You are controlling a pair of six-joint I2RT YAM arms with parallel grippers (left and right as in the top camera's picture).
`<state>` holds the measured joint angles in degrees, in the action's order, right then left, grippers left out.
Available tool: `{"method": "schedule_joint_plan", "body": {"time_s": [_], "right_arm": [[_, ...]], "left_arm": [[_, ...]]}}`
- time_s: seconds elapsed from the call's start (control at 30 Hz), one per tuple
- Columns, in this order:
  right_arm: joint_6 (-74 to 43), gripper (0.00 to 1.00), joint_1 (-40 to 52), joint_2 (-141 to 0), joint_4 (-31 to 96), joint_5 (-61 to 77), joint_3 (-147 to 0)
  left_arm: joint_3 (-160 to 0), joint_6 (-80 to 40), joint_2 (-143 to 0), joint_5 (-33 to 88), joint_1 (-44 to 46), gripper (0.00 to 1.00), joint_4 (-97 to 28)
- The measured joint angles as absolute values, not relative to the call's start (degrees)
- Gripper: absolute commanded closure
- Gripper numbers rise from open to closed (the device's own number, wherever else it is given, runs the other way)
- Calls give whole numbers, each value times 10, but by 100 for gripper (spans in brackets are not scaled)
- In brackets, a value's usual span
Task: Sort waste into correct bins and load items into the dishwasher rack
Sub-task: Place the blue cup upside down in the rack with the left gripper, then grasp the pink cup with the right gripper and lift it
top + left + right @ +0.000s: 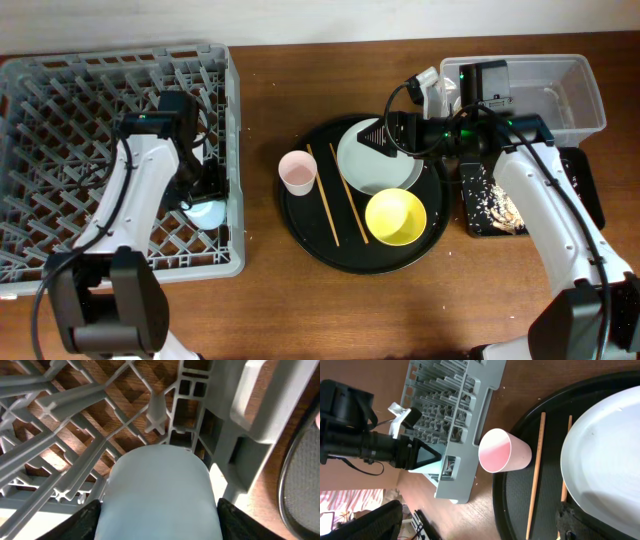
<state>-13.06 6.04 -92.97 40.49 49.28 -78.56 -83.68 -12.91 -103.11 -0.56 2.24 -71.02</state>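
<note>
Blue cup (160, 495) is between the opening fingers of my left gripper (207, 200), low inside the dishwasher rack (232, 110), against the rack's right wall. My right gripper (378, 137) hovers well right of the rack over the grey-white plate (385, 170), fingers spread apart. The pink cup (297, 172), two chopsticks (322, 195) and yellow bowl (395, 217) rest on the round black tray (305, 230) just right of the rack.

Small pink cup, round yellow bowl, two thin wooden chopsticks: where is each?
Small pink cup (297, 172): overhead view, its open mouth.
Round yellow bowl (395, 217): overhead view, inside its hollow.
Two thin wooden chopsticks (323, 195): overhead view, middle of the stick nearer the cup.
</note>
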Motion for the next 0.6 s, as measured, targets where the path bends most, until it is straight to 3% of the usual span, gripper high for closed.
{"method": "schedule_joint_plan", "body": {"time_s": [0.17,0.2,0.27,0.47,0.6], "right_arm": [[-131,2,61,-930,405,491,-786],[-130,4,62,-930,405,490,-786],[-121,20,80,-930,405,472,-786],[-176,27,222,-941,376,264,-786],[-269,42,294,-1030,314,165,-786]], "left_arm": [[-837,-126,-1036,-20,19,1,-707],[-838,-126,-1036,-20,19,1,-709],[-866,-126,-1038,-19,19,1,-724],[-1051,-119,-1044,21,36,1,-772],[-1060,-113,-1044,59,69,1,-759]]}}
